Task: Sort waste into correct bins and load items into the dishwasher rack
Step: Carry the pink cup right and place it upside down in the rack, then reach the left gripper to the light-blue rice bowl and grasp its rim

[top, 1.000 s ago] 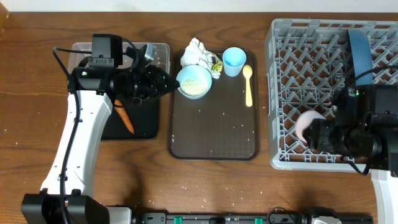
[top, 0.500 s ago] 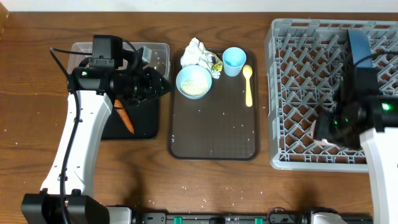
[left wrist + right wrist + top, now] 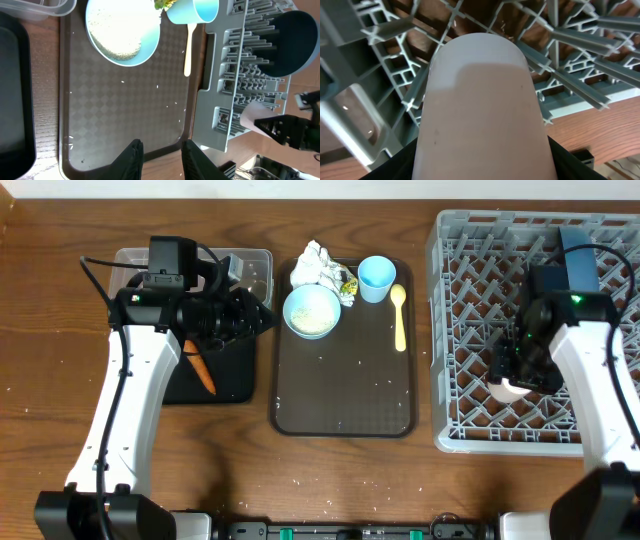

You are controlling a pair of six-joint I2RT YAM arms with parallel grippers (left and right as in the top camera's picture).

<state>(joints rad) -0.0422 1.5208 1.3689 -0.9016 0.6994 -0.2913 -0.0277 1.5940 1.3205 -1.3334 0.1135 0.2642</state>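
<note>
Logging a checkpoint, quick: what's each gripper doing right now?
Left gripper: open, holding nothing.
Right gripper: closed on the pink-and-white cup.

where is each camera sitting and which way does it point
Overhead: above the table, straight down; left arm and right arm show.
Left wrist: on the left arm, facing across the serving tray toward the dishwasher rack; its fingers at bottom.
Right wrist: over the rack, facing down the pink-and-white cup; its dark fingers flank it.
Shared: all three show the cup and rack.
</note>
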